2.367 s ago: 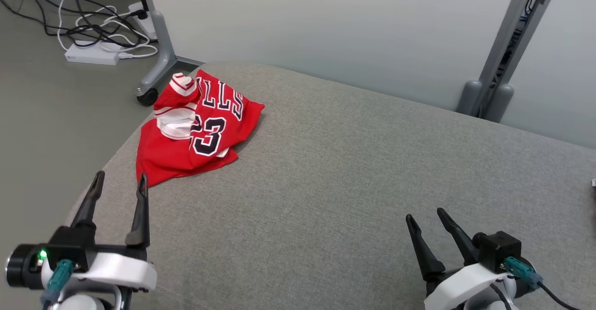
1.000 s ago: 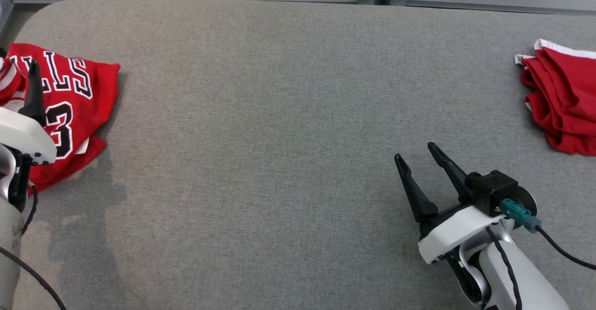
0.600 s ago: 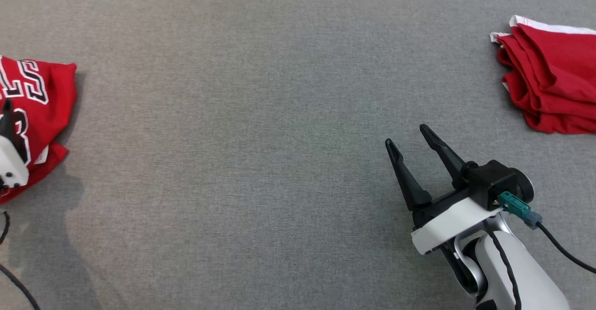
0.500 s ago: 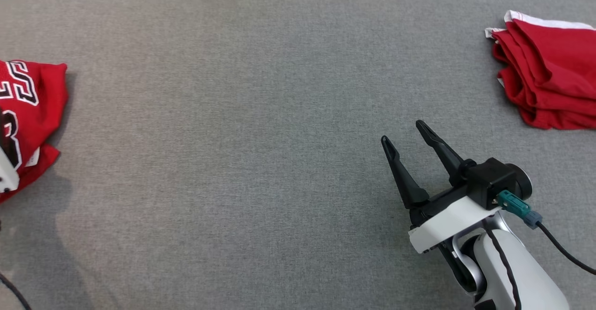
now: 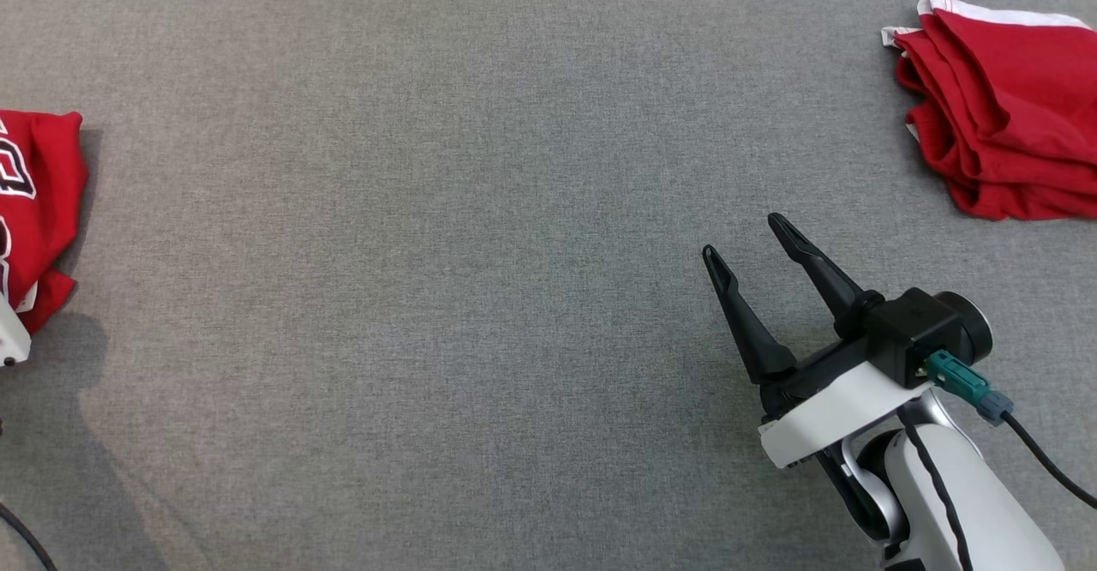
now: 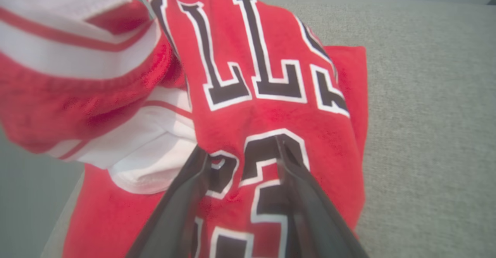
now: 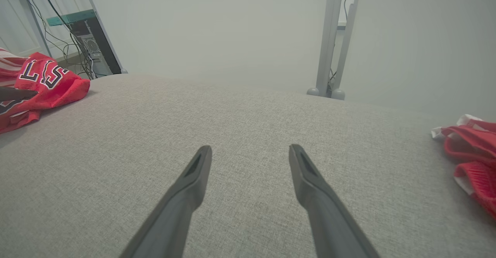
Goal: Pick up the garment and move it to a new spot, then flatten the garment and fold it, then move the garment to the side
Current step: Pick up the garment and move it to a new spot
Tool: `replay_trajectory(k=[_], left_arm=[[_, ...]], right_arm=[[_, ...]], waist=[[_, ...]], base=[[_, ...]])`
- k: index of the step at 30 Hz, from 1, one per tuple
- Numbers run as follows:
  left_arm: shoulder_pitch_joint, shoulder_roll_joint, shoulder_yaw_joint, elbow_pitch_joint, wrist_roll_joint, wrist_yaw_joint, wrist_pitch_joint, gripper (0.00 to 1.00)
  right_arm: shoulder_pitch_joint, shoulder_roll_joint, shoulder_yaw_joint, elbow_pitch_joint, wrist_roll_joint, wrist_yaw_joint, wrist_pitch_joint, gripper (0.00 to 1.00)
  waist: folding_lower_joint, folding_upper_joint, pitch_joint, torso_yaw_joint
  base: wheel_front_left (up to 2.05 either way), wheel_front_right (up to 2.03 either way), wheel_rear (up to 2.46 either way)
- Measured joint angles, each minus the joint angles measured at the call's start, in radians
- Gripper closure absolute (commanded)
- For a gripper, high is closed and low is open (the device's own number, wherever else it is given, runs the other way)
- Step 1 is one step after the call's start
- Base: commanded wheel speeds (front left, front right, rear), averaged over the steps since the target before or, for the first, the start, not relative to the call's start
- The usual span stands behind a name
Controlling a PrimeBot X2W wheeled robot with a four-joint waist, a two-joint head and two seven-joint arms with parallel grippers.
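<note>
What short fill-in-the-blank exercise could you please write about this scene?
The left gripper is at the jersey, whose letters are ____ with white outlines.
The right gripper hovers above the grey surface with its jaws ____.
The unlettered red garment lies on the robot's ____ side.
Missing words: black, open, right.

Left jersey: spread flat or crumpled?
Crumpled. In the left wrist view the jersey lies in humps, its lettering bent, with a striped, white-trimmed part folded over its left side.

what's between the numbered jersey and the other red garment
Only bare grey cushion, in the head view: jersey at the left edge, other red garment upper right.
</note>
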Motion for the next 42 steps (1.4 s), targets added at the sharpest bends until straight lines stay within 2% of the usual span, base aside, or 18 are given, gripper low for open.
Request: replay_trajectory(k=[1,7,14,24,32,42], left_arm=[[0.000,-0.004,-0.003,0.001,-0.004,0.000,-0.004,1.00],[-0.017,-0.011,-0.034,-0.021,-0.004,0.000,-0.074,1.00],[-0.050,0.007,-0.099,-0.132,-0.017,0.000,-0.135,1.00],[-0.064,0.020,-0.226,-0.353,0.005,0.000,-0.147,1.00],[-0.059,-0.012,-0.331,-0.558,-0.028,0.000,-0.145,1.00],[-0.001,-0.057,-0.445,-0.790,-0.071,0.000,-0.099,1.00]], right_arm=[[0.001,-0.001,-0.001,-0.003,-0.003,0.000,0.001,0.00],[0.010,-0.003,-0.005,-0.013,-0.008,0.000,0.008,0.00],[0.015,0.015,0.002,0.020,0.004,0.000,-0.019,0.00],[0.022,0.035,0.001,0.073,0.027,0.000,-0.057,0.00],[0.034,0.049,0.005,0.102,0.045,0.000,-0.079,0.00],[0.042,0.060,-0.006,0.115,0.055,0.000,-0.096,0.00]], waist=[[0.0000,0.0000,0.001,0.001],[0.0000,0.0000,-0.008,0.017],[0.0000,0.0000,-0.061,0.027],[0.0000,0.0000,-0.147,0.024],[-0.0001,0.0000,-0.201,0.002],[0.0000,0.0000,-0.239,-0.061]], base=[[0.00,0.00,0.00],[0.00,0.00,0.00],[0.00,0.00,0.00],[0.00,0.00,0.00],[0.00,0.00,0.00],[0.00,0.00,0.00]])
